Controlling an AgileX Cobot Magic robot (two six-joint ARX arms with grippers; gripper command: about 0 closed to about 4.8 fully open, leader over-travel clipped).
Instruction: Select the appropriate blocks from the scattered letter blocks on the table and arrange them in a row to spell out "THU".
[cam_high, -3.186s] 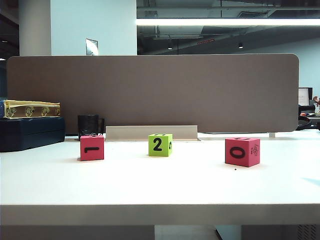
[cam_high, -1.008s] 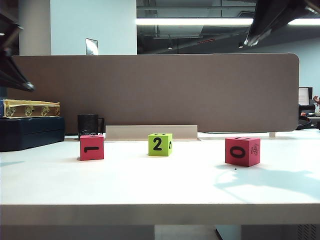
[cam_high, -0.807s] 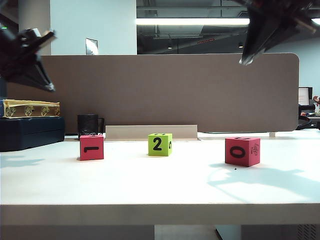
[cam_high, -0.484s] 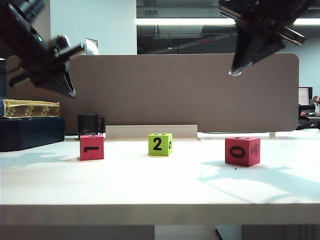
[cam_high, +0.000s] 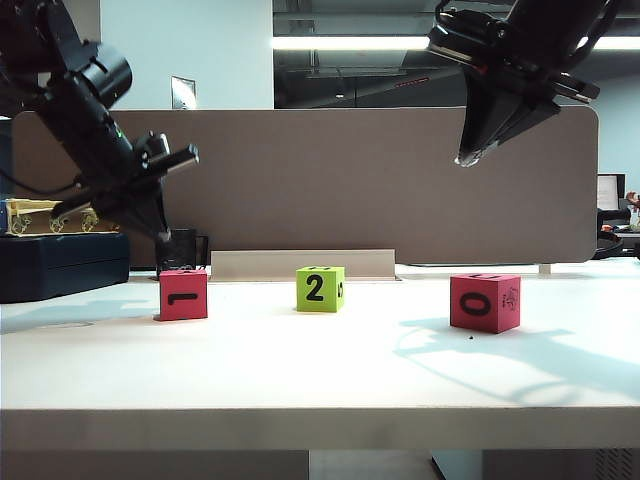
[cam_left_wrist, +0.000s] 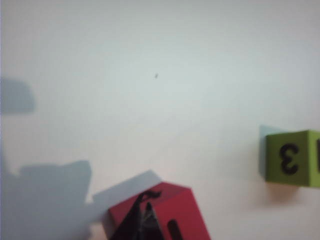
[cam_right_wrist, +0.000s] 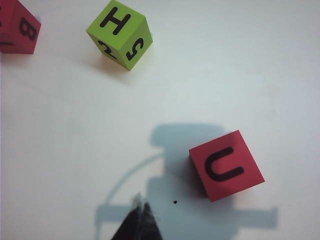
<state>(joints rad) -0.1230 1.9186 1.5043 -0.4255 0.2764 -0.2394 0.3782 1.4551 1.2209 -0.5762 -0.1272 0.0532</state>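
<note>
Three letter blocks stand in a row on the white table (cam_high: 320, 380). The left red block (cam_high: 184, 294) shows a 1 toward the exterior camera. The lime green block (cam_high: 320, 289) shows a 2 and has an H on top (cam_right_wrist: 120, 32). The right red block (cam_high: 485, 302) shows a 0 and has a U on top (cam_right_wrist: 226, 165). My left gripper (cam_high: 164, 236) is shut and empty, its tips just above the left red block (cam_left_wrist: 165, 215). My right gripper (cam_high: 466, 159) is shut and empty, high over the right red block. Its tips (cam_right_wrist: 141, 204) point at bare table beside the U.
A black mug (cam_high: 186, 248) stands behind the left red block, partly covered by my left gripper. A brown partition panel (cam_high: 320, 180) closes the back. A dark blue box (cam_high: 60, 268) with a yellow-edged thing on it sits at far left. A pale strip (cam_high: 300, 264) lies behind the green block.
Both arms have come down into view. The left gripper has swung right and down to the left red block. The right gripper has dropped a little and shifted left. No block has moved.
</note>
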